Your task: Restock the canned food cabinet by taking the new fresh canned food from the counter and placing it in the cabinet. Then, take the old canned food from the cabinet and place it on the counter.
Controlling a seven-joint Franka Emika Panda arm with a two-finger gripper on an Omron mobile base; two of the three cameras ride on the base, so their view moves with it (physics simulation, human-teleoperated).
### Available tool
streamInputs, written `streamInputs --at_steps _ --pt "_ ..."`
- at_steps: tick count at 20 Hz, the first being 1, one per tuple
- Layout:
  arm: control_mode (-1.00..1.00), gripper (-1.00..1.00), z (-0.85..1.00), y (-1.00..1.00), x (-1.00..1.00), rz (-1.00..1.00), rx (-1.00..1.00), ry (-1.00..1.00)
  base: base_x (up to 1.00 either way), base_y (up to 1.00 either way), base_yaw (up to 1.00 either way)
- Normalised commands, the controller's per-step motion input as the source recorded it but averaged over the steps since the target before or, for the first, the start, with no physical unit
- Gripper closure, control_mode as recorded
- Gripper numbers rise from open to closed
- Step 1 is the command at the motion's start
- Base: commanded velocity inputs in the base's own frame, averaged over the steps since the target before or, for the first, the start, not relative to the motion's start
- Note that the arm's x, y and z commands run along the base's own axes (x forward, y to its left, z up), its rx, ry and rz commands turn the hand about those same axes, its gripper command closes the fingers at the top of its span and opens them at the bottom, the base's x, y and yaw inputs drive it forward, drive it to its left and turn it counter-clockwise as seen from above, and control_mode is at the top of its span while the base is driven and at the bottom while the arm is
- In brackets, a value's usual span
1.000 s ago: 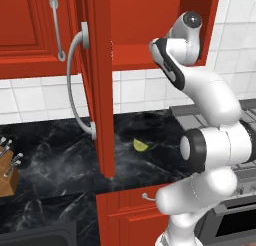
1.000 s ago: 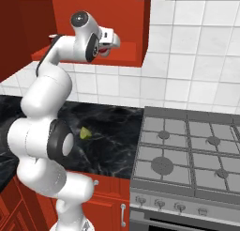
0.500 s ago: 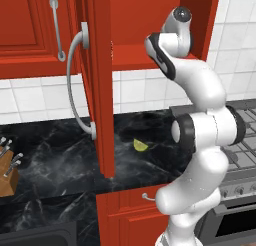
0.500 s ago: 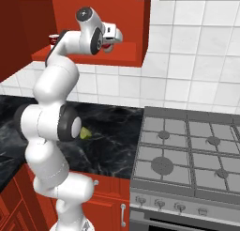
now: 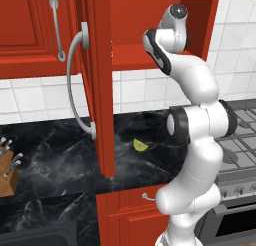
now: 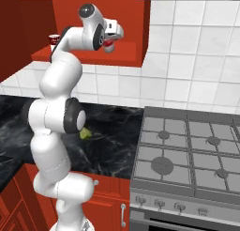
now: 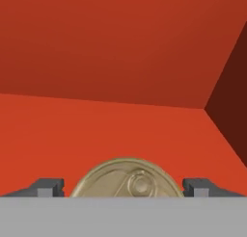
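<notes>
Fresh can (image 7: pixel 127 178) — tan-grey lid with pull tab seen end-on in the hand view, set between the two dark fingertips (image 7: pixel 47 187) of the gripper (image 7: pixel 125 188), which is still open around it; a sliver of its red label shows under the hand in the right base view (image 6: pixel 108 45).

Gripper — at the mouth of the wall cabinet (image 6: pixel 126 19), just above the shelf front (right base view), facing the plain red shelf floor and back wall.

Old can (image 6: pixel 54 39) — small, dark red with a white top, upright on the same shelf toward its far left end, well apart from the gripper.

Cabinet door (image 5: pixel 102 85) — swung open and seen edge-on in the left base view, with a long curved grey handle (image 5: pixel 75 85).

Worktop (image 5: pixel 55 160) — black with faint white veins; carries a small yellow-green wedge (image 5: pixel 140 145) near the arm and a wooden knife block (image 5: pixel 7 175) at the far left.

Stove (image 6: pixel 187 155) — grey, four burners, just beside the worktop on the right.

Arm (image 5: pixel 192 105) — white, reaching up from the base into the cabinet opening.
</notes>
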Motion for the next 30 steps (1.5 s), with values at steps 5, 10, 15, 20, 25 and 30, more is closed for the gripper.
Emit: streamInputs --at_steps 5,10,15,20,25,30 --pt "-1.00 -1.00 0.00 0.00 0.54 0.00 0.00 -0.11 0.00 0.00 0.00" --pt "-1.00 -1.00 0.00 0.00 0.21 0.00 0.00 -0.14 0.00 0.00 0.00" --pt "-1.00 -1.00 0.36 0.00 -0.18 0.00 0.00 -0.17 0.00 0.00 0.00" --pt "-1.00 -1.00 0.42 0.00 -0.95 0.00 0.00 -0.20 0.00 0.00 0.00" --pt "-1.00 -1.00 0.01 0.28 -1.00 0.07 0.00 -0.21 0.00 0.00 0.00" --pt "-1.00 -1.00 -0.33 0.70 -1.00 0.12 0.00 -0.10 0.00 0.00 0.00"
